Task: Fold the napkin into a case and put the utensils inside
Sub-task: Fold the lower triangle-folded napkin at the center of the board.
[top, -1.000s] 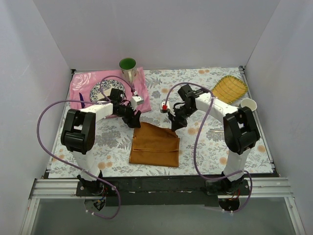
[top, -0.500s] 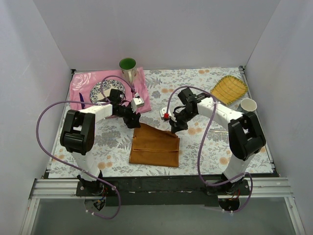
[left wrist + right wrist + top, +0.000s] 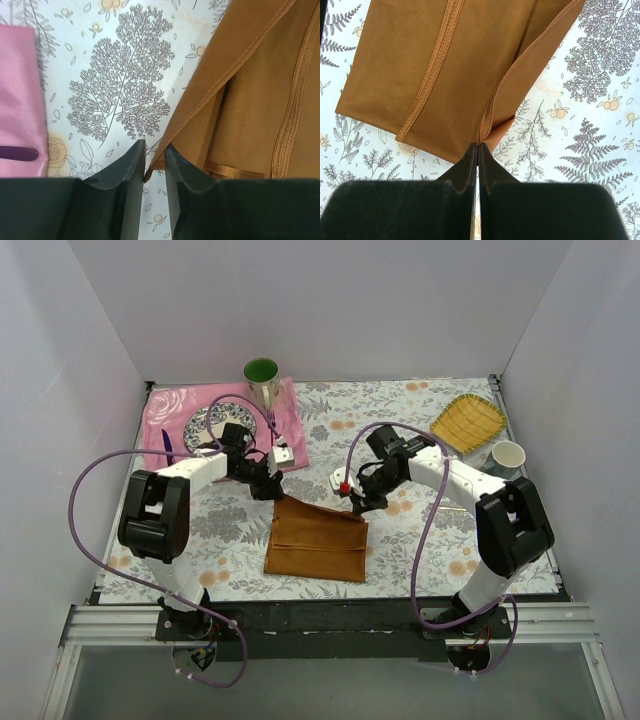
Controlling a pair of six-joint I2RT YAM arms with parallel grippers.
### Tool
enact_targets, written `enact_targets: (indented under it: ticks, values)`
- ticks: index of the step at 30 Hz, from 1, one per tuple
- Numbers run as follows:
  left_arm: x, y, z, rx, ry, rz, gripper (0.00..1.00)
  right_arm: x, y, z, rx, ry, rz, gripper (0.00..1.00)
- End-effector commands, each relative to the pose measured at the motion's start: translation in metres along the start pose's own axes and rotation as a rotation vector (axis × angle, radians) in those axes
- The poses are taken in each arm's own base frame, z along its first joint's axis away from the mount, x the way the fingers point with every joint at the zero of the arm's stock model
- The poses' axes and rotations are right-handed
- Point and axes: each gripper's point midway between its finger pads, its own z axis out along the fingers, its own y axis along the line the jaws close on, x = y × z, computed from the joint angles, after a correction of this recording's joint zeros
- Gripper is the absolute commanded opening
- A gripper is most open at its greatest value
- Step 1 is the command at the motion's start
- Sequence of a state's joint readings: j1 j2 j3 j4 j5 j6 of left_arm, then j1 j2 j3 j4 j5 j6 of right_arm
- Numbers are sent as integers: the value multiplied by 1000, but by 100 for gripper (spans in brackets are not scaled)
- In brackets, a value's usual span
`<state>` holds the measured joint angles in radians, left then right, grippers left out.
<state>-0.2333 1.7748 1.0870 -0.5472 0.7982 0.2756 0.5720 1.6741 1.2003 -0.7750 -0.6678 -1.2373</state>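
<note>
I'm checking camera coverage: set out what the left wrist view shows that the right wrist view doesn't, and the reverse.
Left wrist only: the pink cloth at the left edge with a dark purple object on it, and the left gripper, jaws slightly apart around a corner of the napkin. Right wrist only: the right gripper, shut on another corner. Both: the folded rust-orange napkin with stitched hems, on the floral tablecloth.

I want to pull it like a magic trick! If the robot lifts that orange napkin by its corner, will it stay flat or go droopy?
Probably droopy: the napkin lies in soft folded layers, and they gape apart where the right claw pinches its corner. Its hems gleam a little, so it may slip. Thin cloth, so likely light.
</note>
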Motion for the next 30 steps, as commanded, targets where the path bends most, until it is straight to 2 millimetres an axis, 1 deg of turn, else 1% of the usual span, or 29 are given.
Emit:
enact_targets:
  ticks: [1,4,9,11,12,13,14,15,16,25,27,28,29,30]
  values:
    - [-35,-14,-27,-14,-67,116,19,-12,3,-10,20,-11,-56,1]
    - [-34,-26,-34,0,-55,119,18,-11,7,-11,14,-3,-57,1]
    - [-22,-44,-37,37,-21,100,13,-10,15,-11,-5,-3,-59,1]
    - [-22,-49,-39,43,-25,96,13,-8,17,-10,-7,-1,-63,1]
    - [-18,-51,-38,40,-23,89,20,-8,18,-9,-8,-3,-66,1]
    - [-22,-45,-38,9,-40,109,33,-9,18,-9,-7,-9,-69,1]
    - [-25,-43,-40,-18,-48,112,44,-9,19,-9,-9,-9,-75,1]
    - [-22,-43,-39,-30,-48,111,50,-9,19,-8,-9,-10,-78,1]
    - [-25,-37,-38,-55,-60,135,51,-8,19,-8,-9,-7,-76,1]
    - [-20,-28,-31,-48,-49,226,53,-8,22,-6,-20,-13,-111,1]
    - [-19,-26,-29,-43,-46,237,51,-8,23,-6,-20,-13,-118,1]
    - [-15,-26,-27,-27,-36,249,50,-7,23,-6,-20,-13,-116,1]
    - [-17,-26,-27,-20,-35,259,47,-6,23,-6,-22,-11,-114,1]
    - [-15,-27,-26,-9,-31,265,45,-6,23,-5,-21,-11,-115,1]
